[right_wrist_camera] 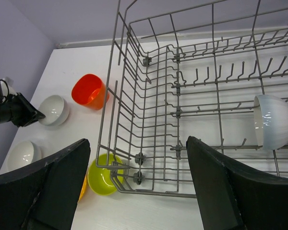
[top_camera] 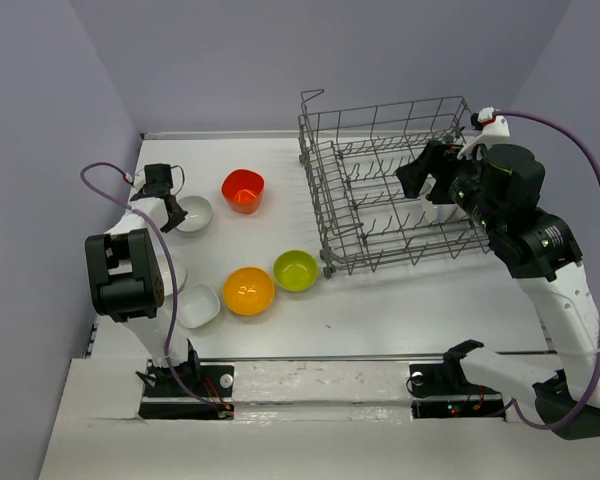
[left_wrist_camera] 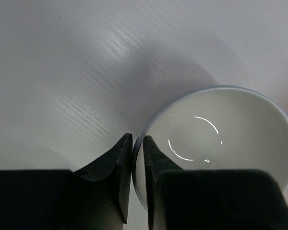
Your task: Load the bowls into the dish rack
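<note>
**Bowls Left, Rack Right**

The dish rack (top_camera: 390, 180) stands on the far right part of the table (top_camera: 380, 310); the racked bowl (right_wrist_camera: 273, 120) sits among the prongs toward its right end; the right gripper (right_wrist_camera: 138, 141) hangs above the rack. Left of the rack lies the far bowl (top_camera: 243, 190); further left the far-left bowl (top_camera: 193, 215), its rim pinched by the left gripper (left_wrist_camera: 138, 146). By the rack's near-left corner sits the corner bowl (top_camera: 295, 270); just beside it, leftward, the middle bowl (top_camera: 248, 290); then the near-left bowl (top_camera: 198, 306).
</note>
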`<state>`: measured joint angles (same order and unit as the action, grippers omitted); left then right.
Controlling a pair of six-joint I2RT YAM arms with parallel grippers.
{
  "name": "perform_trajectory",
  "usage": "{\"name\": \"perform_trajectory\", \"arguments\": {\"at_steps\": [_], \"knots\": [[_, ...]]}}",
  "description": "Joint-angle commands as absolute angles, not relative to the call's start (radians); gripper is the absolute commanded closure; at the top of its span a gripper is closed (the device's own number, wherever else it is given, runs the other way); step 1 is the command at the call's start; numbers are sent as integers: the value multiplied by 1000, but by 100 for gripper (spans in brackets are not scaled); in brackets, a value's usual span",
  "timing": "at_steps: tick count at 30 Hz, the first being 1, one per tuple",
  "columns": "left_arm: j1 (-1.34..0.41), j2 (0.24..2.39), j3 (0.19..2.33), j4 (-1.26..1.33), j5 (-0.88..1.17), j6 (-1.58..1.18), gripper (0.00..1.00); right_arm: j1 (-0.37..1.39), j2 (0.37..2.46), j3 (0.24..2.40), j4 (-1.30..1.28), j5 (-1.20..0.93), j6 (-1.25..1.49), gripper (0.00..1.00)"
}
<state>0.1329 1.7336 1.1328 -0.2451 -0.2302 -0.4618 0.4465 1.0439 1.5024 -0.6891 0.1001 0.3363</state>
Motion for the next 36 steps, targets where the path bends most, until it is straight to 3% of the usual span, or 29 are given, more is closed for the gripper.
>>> {"name": "perform_trajectory", "arguments": {"at_steps": [1, 5, 19, 24, 36], "knots": [[138, 1736, 1169, -224, -227, -468, 82, 453, 1039, 1506, -675, 89, 330, 13], [141, 1735, 1202, -271, -203, -466, 100, 453, 1043, 1505, -676, 94, 330, 13], [97, 1375, 1282, -337, -130, -423, 100, 453, 1147, 1592, -715, -33, 360, 20], [-49, 1284, 1383, -426, -248, -379, 100, 472, 1236, 1663, -727, -100, 391, 23], [-406, 1258, 1532, -534, -420, -399, 100, 793, 1561, 1991, -795, 173, 417, 24]]}}
